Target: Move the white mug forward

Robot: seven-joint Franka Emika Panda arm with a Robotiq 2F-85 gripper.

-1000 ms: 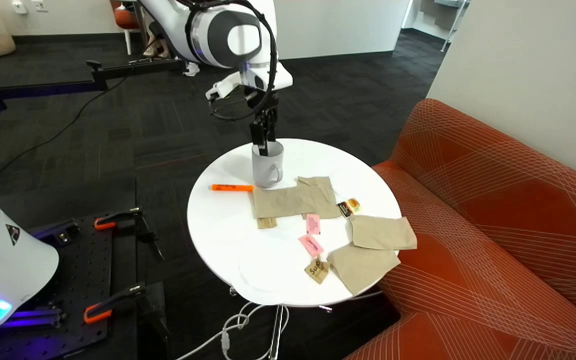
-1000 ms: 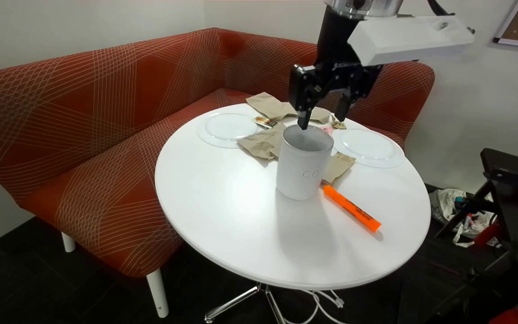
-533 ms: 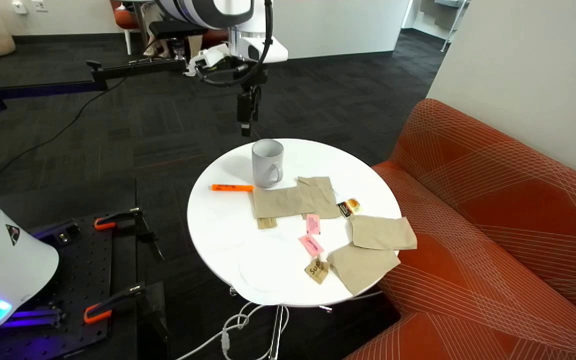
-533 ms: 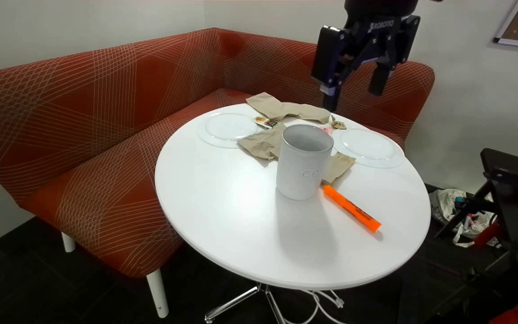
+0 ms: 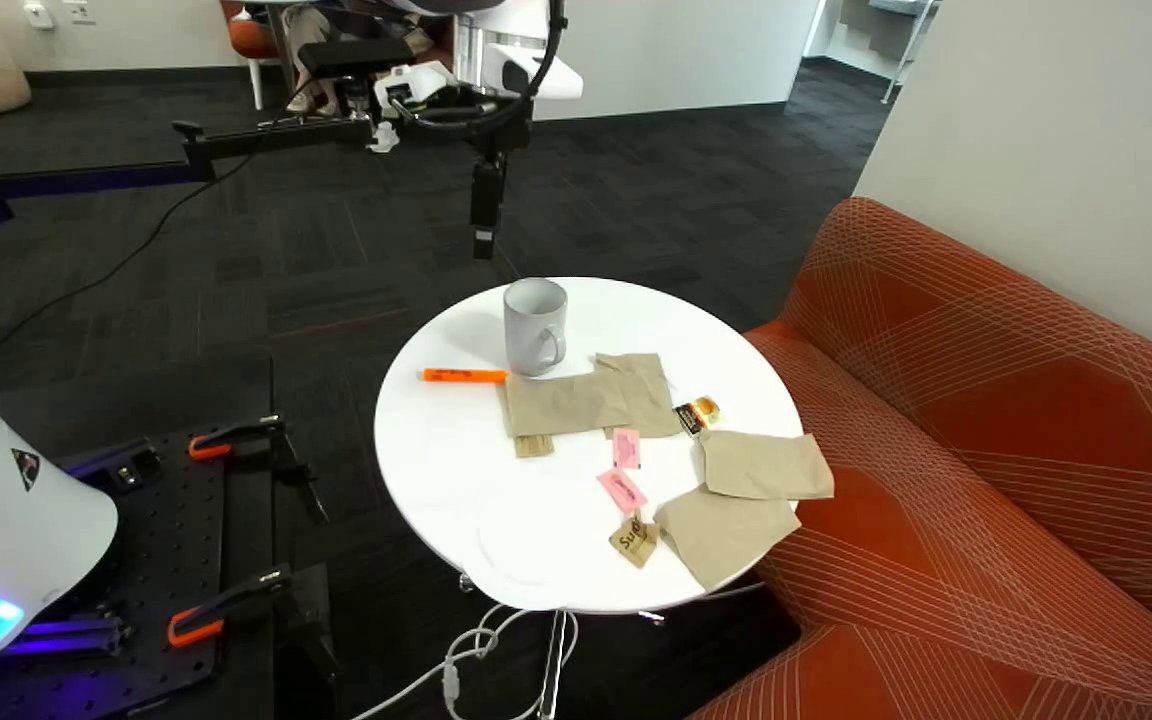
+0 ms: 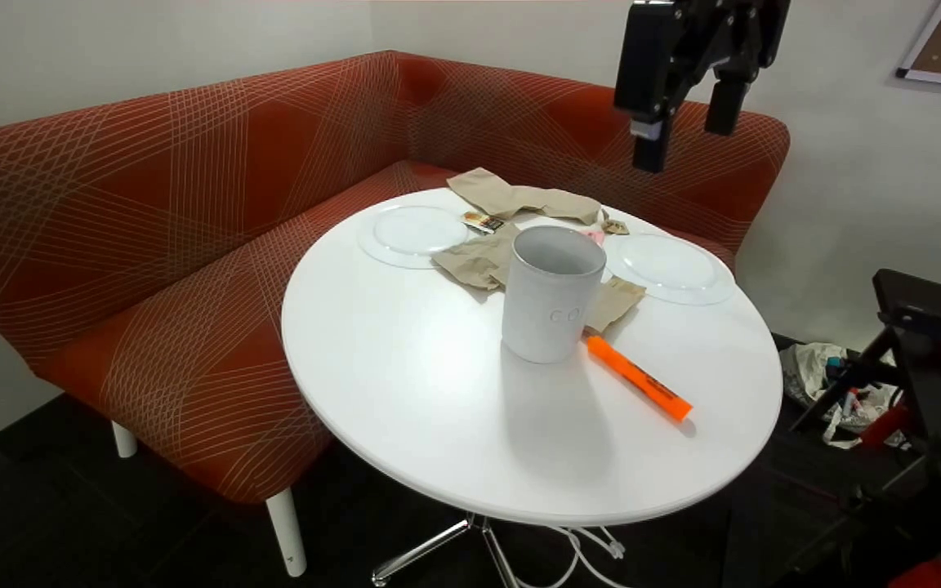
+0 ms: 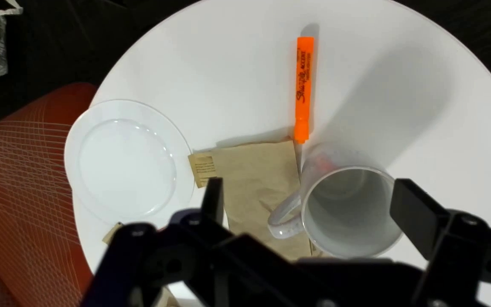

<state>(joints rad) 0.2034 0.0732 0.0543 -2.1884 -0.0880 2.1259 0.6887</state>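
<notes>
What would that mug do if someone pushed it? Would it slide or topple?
Pushed low, the mug would probably slide: it stands upright on a smooth-looking table. Pushed near the top, it might tip, as it looks taller than wide. Its handle sticks out to one side, so an off-centre shove could make it turn.

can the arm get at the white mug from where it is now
Probably yes: the open gripper hangs higher than the upright, uncovered white mug, and the orange Sharpie highlighter beside it lies flat.

White loop-handled mug (image 6: 546, 314), upright, on round white table (image 6: 405, 384)
</notes>
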